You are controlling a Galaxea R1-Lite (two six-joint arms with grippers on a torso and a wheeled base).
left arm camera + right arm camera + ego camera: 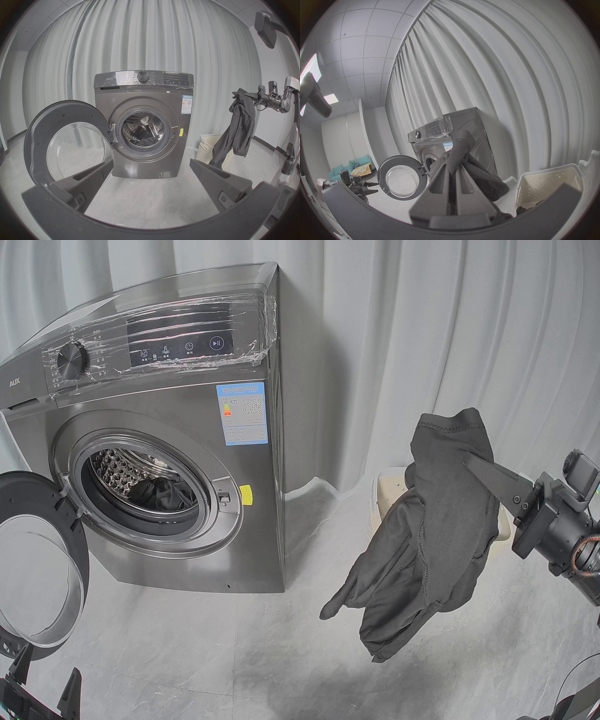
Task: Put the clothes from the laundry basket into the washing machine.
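Dark garment (431, 521) held up in the air to the right of the washing machine (187, 427).

The right gripper (478, 465) is clamped on the garment near its top, and the cloth hangs down in folds over the pale laundry basket (384, 487), clear of the floor. The basket stands by the white curtain (437, 334), just beside the machine. The round door (37, 552) stands swung open, and more dark clothes (159, 493) lie in the drum. The left gripper (47, 674) sits low by the door, fingers apart and holding nothing.
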